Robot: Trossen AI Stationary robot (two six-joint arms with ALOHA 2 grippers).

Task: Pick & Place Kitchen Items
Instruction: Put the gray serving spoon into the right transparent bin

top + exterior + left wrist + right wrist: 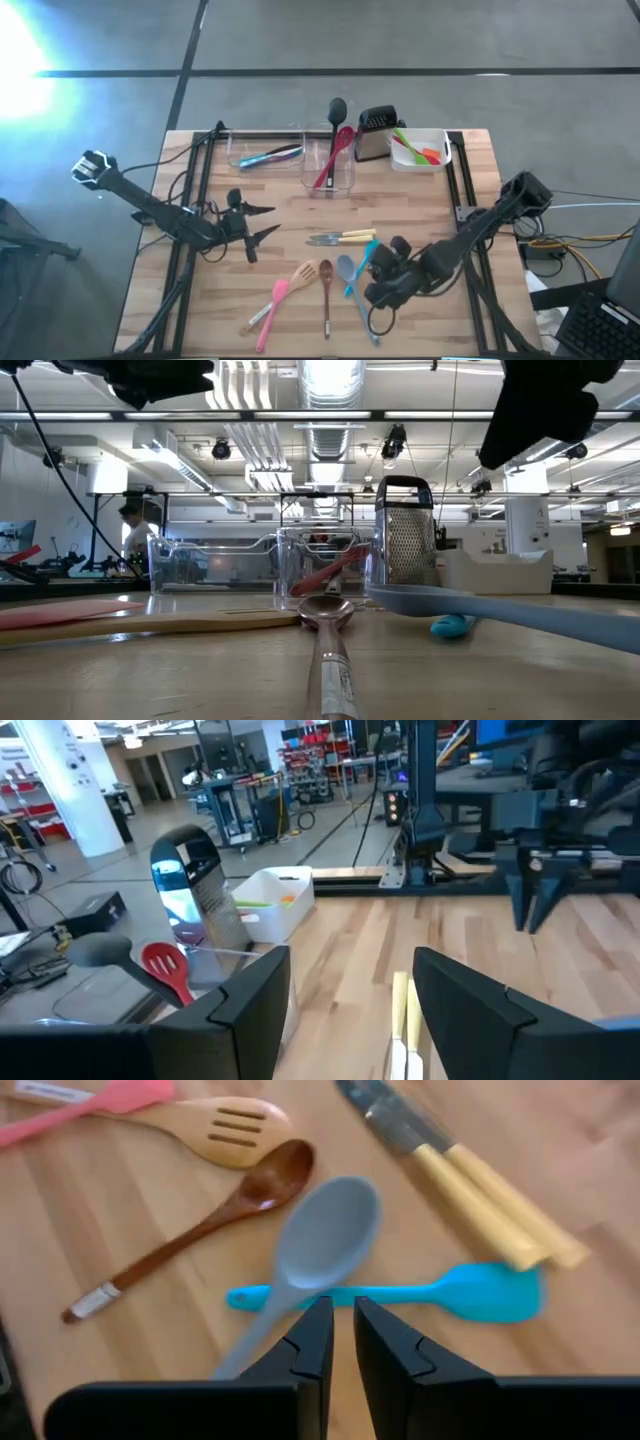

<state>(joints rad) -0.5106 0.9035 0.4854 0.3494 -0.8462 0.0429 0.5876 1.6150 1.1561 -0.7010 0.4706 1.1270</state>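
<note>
Several utensils lie flat on the table: two yellow-handled knives [345, 238], a blue spatula [470, 1292], a grey spoon [325, 1235] whose handle crosses the spatula, a brown wooden spoon [250, 1190], a slotted wooden spatula [215, 1125] and a pink spatula [272, 303]. My right gripper [339, 1315] hangs above the grey spoon's handle, fingers shut, and the low view shows it well off the table. My left gripper [266, 222] is open and hovers left of the knives, whose handles [400, 1020] show between its fingers.
Along the far edge stand a clear tub [330, 170] holding a black ladle and a red spoon, a second clear tub [262, 155] with a blue utensil, a steel box grater [376, 133] and a white tub [420, 150] with green-orange tools. The knives lie between the grippers.
</note>
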